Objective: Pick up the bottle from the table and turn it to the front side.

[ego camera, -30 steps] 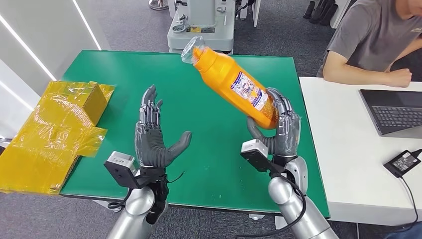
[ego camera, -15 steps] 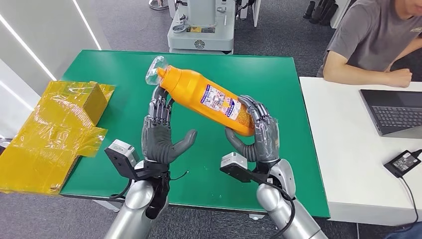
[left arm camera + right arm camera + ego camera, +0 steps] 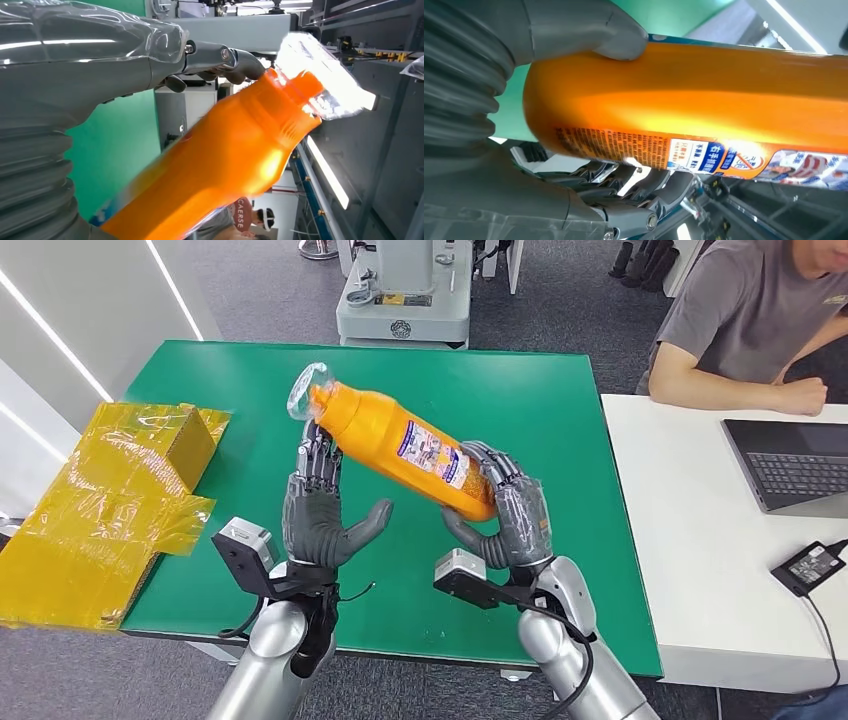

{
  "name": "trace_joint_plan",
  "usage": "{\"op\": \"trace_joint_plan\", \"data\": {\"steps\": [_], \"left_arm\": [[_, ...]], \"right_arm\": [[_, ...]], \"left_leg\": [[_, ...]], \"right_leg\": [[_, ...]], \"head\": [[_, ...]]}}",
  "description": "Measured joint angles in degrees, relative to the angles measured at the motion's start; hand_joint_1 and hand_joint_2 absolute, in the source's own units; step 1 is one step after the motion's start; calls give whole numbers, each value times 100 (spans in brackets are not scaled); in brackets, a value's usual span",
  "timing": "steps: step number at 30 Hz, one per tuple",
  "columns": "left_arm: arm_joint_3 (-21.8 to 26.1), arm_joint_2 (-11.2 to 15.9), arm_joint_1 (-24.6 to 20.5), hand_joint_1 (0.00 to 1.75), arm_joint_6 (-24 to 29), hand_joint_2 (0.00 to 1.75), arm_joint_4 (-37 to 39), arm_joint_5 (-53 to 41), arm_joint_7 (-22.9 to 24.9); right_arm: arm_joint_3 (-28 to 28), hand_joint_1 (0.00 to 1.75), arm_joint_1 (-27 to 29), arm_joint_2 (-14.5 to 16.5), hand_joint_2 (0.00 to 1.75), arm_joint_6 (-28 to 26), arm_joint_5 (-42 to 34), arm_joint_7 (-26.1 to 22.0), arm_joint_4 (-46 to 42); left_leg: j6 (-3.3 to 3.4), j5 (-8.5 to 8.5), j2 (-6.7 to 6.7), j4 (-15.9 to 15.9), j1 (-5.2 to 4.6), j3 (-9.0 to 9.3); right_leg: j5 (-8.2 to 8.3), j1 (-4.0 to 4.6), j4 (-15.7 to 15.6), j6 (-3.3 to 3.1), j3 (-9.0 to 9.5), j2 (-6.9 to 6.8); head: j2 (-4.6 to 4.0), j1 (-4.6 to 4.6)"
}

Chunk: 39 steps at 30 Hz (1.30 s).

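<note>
Two robot hands meet over the green table (image 3: pixel 560 420): the left hand (image 3: pixel 318 515), fingers spread and upright, hides behind the orange bottle (image 3: pixel 400 445)'s clear-wrapped cap; whether they touch is unclear. The right hand (image 3: pixel 505 515) clamps its base, label up. Since a second ago, the tilted bottle has swung left and lower.

Green table (image 3: pixel 560 440) in mid room, grey carpet floor (image 3: pixel 270 290) around it. White desk (image 3: pixel 690 570) butts vs its far-right side w/ laptop (image 3: pixel 795 465) + black power brick (image 3: pixel 810 565); person in grey tee (image 3: pixel 745 315) sits there. Yellow cardboard sheets (image 3: pixel 100 510) lie on table's left edge. Grey machine base (image 3: pixel 405 295) stands behind table. White wall panel (image 3: pixel 60 330) at left w/ 3 light strips.
</note>
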Motion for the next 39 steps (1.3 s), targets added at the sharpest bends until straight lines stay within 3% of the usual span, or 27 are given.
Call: {"op": "trace_joint_plan", "data": {"steps": [10,22,26,27,39], "left_arm": [[19,0,-31,0,-91,175,53,-25,-8],[39,-2,-32,0,-139,175,67,-113,-76],[47,-3,-36,168,-168,175,67,-147,-76],[49,-3,-36,175,-184,175,67,-156,-77],[65,-11,-102,175,-357,175,104,-139,-97]], "right_arm": [[98,175,81,-13,175,714,74,-211,175],[90,175,64,-17,175,790,181,-223,369],[86,175,64,-22,175,787,215,-217,419],[82,175,64,-22,175,787,233,-216,425],[27,175,62,-22,175,760,278,-215,508]], "left_leg": [[0,0,0,0,0,-1],[0,0,0,0,0,-1],[0,0,0,0,0,-1],[0,0,0,0,0,-1],[0,0,0,0,0,-2]], "right_leg": [[0,0,0,0,-1,0],[0,0,0,0,-1,0],[0,0,0,0,-1,0],[0,0,0,0,-1,0],[0,0,0,0,-1,0]], "head": [[0,0],[0,0],[0,0],[0,0],[0,0]]}}
